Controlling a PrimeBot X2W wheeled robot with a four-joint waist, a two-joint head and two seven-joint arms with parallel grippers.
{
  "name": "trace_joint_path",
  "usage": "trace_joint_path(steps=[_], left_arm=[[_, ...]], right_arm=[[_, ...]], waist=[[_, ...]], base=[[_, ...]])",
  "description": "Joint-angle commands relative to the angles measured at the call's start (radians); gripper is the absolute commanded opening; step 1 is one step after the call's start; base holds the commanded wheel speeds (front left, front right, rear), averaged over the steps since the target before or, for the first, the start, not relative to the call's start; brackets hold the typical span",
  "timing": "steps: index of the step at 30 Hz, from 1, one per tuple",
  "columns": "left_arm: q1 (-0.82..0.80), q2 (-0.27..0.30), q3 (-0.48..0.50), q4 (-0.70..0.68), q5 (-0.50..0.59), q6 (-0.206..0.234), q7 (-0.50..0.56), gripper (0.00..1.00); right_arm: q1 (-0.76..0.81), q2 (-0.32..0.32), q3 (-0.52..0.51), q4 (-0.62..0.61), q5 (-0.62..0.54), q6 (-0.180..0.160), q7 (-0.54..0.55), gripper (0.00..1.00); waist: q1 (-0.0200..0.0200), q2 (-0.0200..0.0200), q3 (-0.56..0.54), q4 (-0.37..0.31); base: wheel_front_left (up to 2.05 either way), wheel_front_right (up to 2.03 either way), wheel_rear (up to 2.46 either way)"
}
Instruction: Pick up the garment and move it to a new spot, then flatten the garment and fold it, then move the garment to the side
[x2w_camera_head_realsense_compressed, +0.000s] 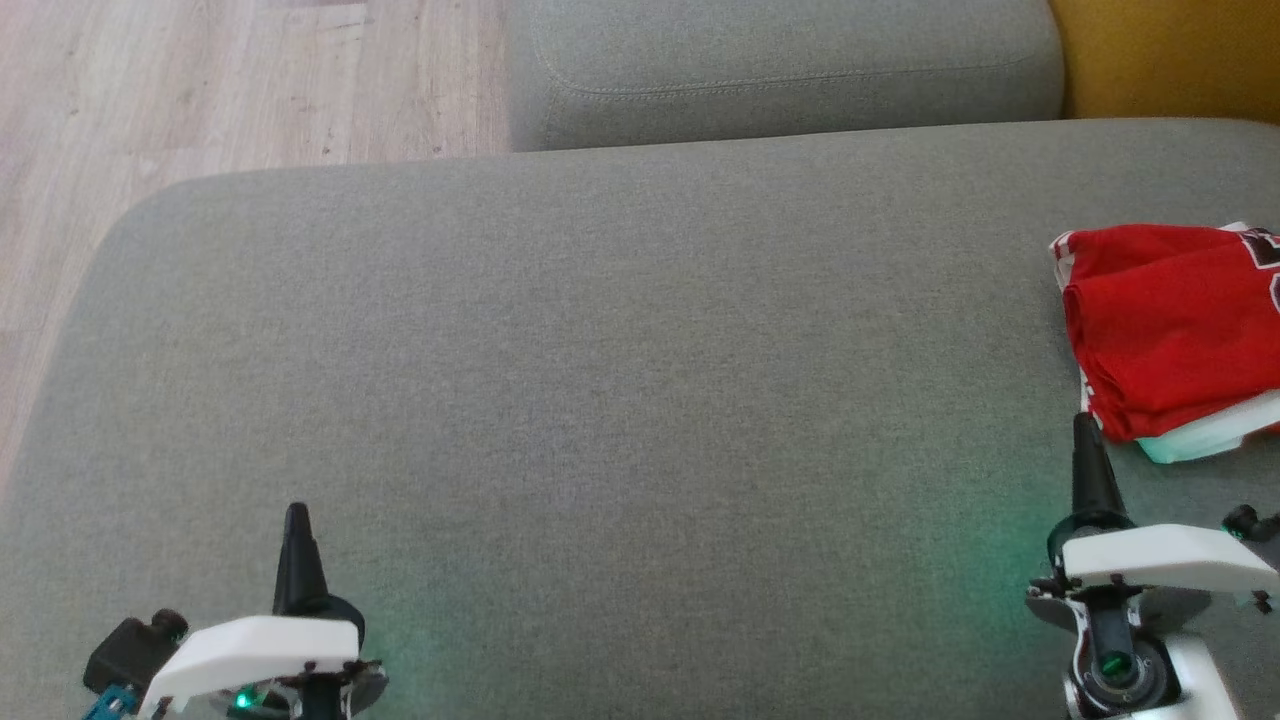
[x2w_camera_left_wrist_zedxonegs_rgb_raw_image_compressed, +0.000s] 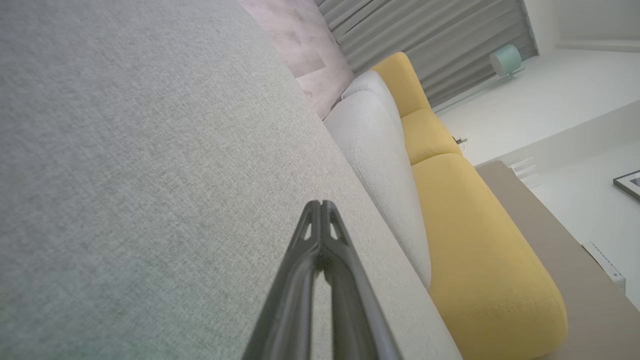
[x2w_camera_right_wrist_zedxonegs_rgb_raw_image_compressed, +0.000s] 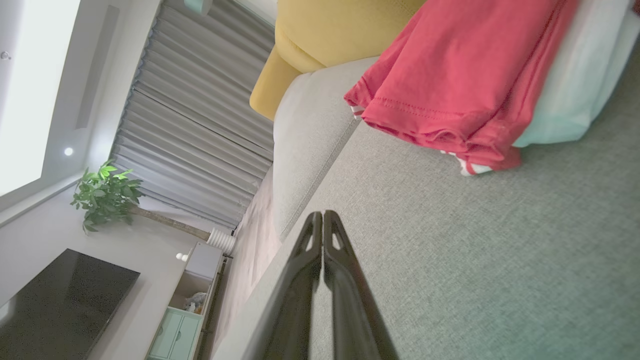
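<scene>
Over on the right edge of the wide grey fabric seat cushion, that's where the red garment with white trim lies, folded into a compact stack. It rests on a pale mint-white folded cloth that peeks out beneath its near edge.

Right gripper sits at the lower right of the head view, jaws pressed together tip to tip with nothing between them. It points up toward the garment's near corner, close by. The right wrist view makes the gap plain: its two long dark fingers meet above bare grey weave, and the red hem lies apart from them, further up that view.

Left gripper is down at the lower left, well apart from the garment, jaws fully closed too and holding nothing. Its fingers meet at the tips over plain grey fabric in the left wrist view.

Behind the seat there's a second grey cushion, a mustard-yellow cushion beside it, and pale wood flooring off to the left.
</scene>
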Motion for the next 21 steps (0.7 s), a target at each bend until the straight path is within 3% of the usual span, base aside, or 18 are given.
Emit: trace_joint_path(steps=[1,21], left_arm=[[-0.057,0.008,0.034,-0.034,-0.02,-0.008,0.005,0.0],[-0.069,0.008,0.083,-0.036,-0.209,-0.028,0.064,0.0]], right_arm=[[-0.028,-0.004,0.005,-0.041,0.024,0.002,0.007,0.0],[-0.024,-0.004,-0.022,-0.067,0.244,0.003,0.064,0.0]], waist=[[0.0,0.0,0.0,0.0],[0.0,0.0,-0.007,0.002]], base=[[0.0,0.0,0.0],[0.0,0.0,0.0]])
